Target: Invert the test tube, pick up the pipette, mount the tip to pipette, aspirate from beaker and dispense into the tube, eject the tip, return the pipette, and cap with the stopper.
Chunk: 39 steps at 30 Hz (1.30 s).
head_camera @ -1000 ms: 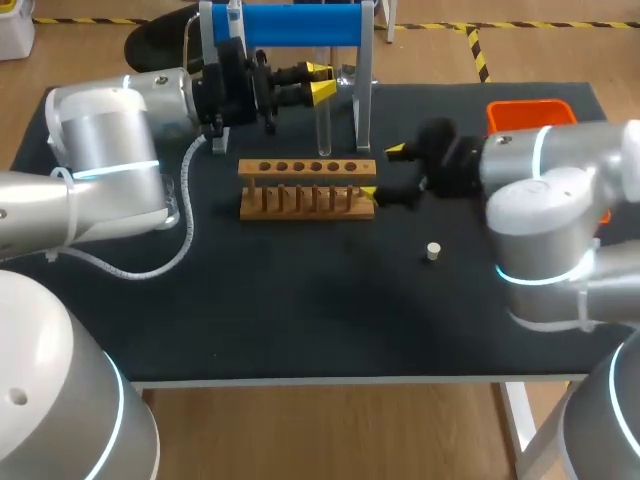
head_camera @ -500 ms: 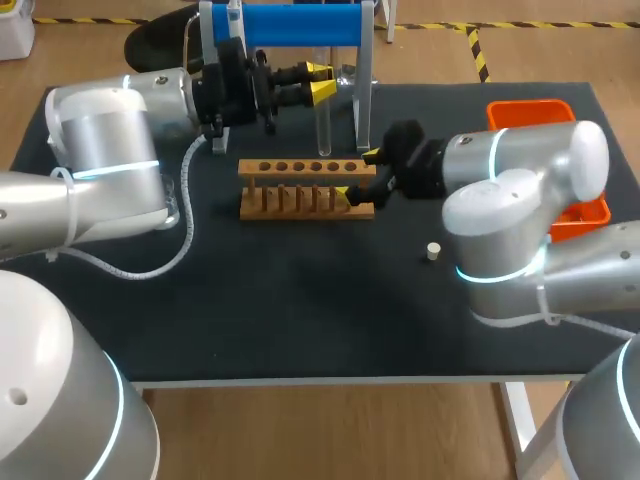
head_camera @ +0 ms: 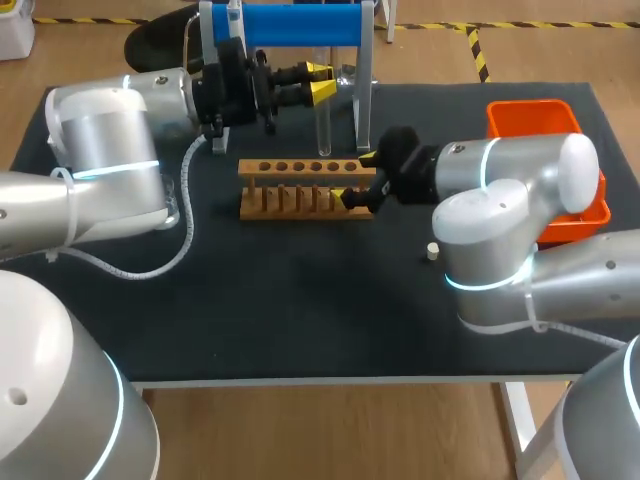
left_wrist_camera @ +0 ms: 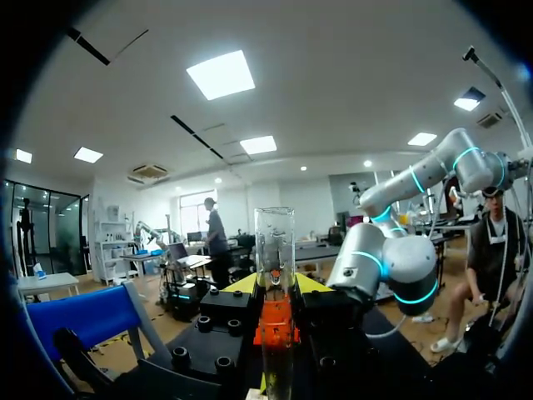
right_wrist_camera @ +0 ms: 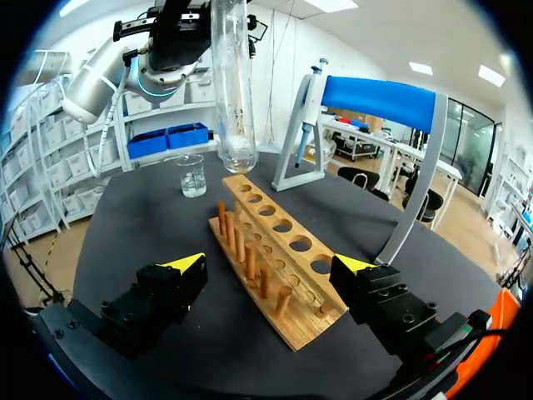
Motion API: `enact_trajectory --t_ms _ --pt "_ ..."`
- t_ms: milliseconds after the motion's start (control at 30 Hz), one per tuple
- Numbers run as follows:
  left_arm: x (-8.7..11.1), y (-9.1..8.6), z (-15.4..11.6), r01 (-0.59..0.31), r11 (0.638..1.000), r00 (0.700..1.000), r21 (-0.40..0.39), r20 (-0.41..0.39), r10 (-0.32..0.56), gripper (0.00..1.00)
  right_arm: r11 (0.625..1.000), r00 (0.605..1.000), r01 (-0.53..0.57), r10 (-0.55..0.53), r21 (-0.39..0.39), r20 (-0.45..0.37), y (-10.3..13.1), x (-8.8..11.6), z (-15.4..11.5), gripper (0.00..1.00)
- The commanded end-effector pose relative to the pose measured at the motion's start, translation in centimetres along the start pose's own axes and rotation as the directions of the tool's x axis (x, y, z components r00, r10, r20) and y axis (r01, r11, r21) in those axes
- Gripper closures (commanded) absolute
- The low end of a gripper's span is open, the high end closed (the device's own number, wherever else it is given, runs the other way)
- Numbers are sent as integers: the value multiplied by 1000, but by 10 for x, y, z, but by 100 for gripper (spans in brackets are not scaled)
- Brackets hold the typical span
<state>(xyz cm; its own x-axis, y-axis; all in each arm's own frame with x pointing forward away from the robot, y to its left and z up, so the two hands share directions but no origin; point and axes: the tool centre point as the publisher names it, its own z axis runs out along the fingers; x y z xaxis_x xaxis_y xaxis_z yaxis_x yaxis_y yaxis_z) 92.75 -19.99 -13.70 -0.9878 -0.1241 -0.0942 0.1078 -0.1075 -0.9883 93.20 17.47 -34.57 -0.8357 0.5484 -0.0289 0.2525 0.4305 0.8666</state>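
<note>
Test tube [head_camera: 323, 125], upper centre, clamped in L gripper [head_camera: 318, 83], invert step; R gripper [head_camera: 357, 177] wide astride rack [head_camera: 300, 188] end; next, prob. seat tube.

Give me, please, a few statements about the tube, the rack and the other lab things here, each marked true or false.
1. The left pincer holds the test tube upright. True.
2. The right pincer is shut on the pipette. False: it is open at the end of the wooden rack, and the pipette hangs on its blue stand.
3. The stopper lies on the table, apart from the rack. True.
4. The beaker stands in the orange bin. False: it stands on the table beyond the rack.
</note>
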Motion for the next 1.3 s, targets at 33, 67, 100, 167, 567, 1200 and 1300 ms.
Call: enact_trajectory --t_ms 33,67,100,167,567,1200,1300 --pt "-1 0 0 2 1000 1000 -2 -3 -2 100 1000 1000 3 -3 -2 2 -1 -1 -1 0" --pt "-1 0 0 2 1000 1000 -2 -3 -2 100 1000 1000 5 -5 -1 5 -1 -1 -1 0" --pt "-1 0 0 2 1000 1000 -2 -3 -2 100 1000 1000 7 -7 -1 6 -1 -2 -1 0" --pt "-1 0 0 2 1000 1000 -2 -3 -2 100 1000 1000 11 -11 0 8 -1 -2 -2 0" --pt "-1 0 0 2 1000 1000 -2 -3 -2 100 1000 1000 11 -11 0 8 -1 -2 -2 0" --pt "-11 6 3 9 1000 1000 -26 14 -9 100 1000 1000 11 -11 0 8 -1 -2 -2 0" --pt "-15 8 3 3 999 999 -33 43 -1 100 1000 1000 11 -11 0 8 -1 -2 -2 0"
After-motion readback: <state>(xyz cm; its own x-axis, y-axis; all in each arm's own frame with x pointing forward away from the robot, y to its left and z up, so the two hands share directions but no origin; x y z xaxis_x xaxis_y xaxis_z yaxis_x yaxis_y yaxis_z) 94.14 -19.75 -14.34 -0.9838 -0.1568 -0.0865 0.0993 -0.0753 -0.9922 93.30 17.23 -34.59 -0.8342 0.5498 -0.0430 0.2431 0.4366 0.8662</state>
